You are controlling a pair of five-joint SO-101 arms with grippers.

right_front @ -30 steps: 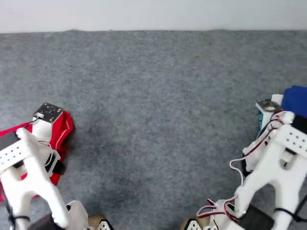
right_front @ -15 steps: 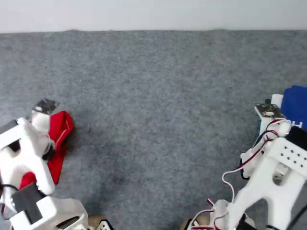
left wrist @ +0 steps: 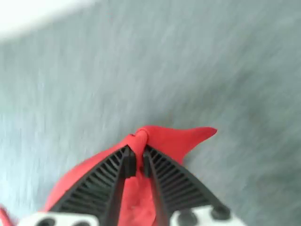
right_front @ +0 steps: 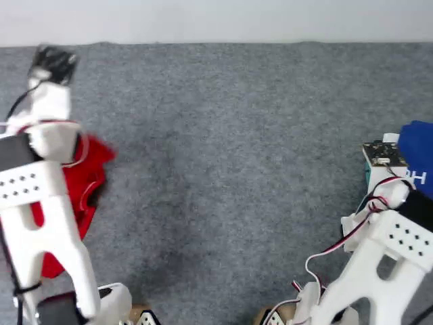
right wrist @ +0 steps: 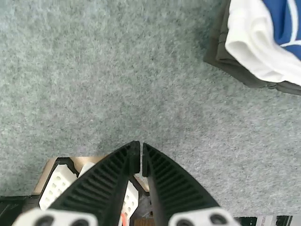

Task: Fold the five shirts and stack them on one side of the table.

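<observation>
Red shirt point(right_front: 84, 179): bunched, not folded, at left side of table point(right_front: 237, 135); one tip pinched in left fingers point(left wrist: 103, 179).
Right fingers point(right wrist: 164, 179): closed on nothing, over bare table near the stack.
Stack point(right wrist: 254, 42): blue, white and dark layers at right edge; count unclear.
Left: probably fold red, add to stack.

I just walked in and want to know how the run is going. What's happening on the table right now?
The left gripper is shut on a bunched part of the red shirt, at the left side of the grey table. The right gripper is shut with nothing in it, over bare table beside a pile of shirts at the right edge. The pile has blue on top, then white, then a dark one.
</observation>
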